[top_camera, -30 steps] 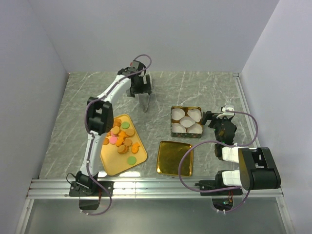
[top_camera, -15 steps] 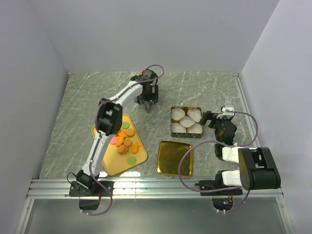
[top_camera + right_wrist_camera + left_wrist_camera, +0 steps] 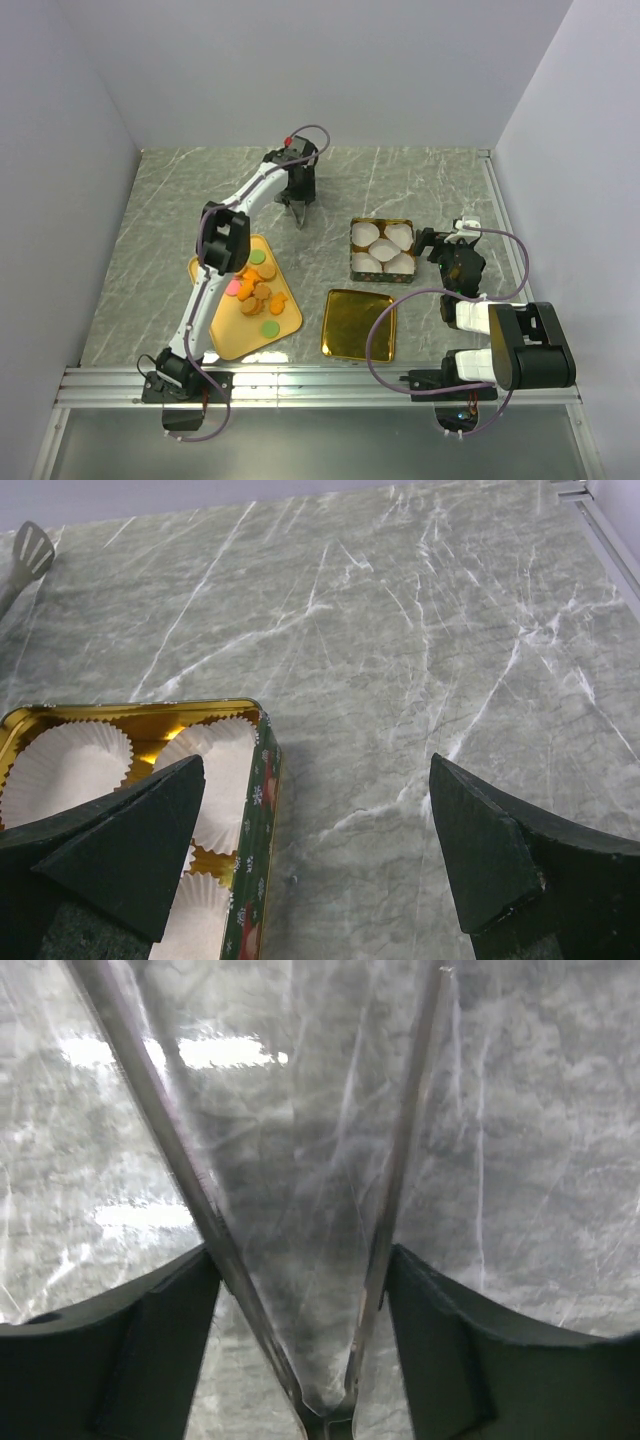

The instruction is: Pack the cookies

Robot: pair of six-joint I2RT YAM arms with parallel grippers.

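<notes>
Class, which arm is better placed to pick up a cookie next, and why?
Left. The left hand is closing on the tongs, nearer the cookies; the right hand sits empty beside the tin.

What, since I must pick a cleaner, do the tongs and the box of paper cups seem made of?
The tongs look like polished steel: thin silvery arms with bright glints. The box is probably printed tin: shiny gold inside, red-and-green patterned wall.

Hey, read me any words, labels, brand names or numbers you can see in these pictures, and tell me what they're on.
No readable text anywhere.
The tin: its side wall shows only red and green snowflake-like decoration, no words.
The tongs: plain metal, unmarked.
</notes>
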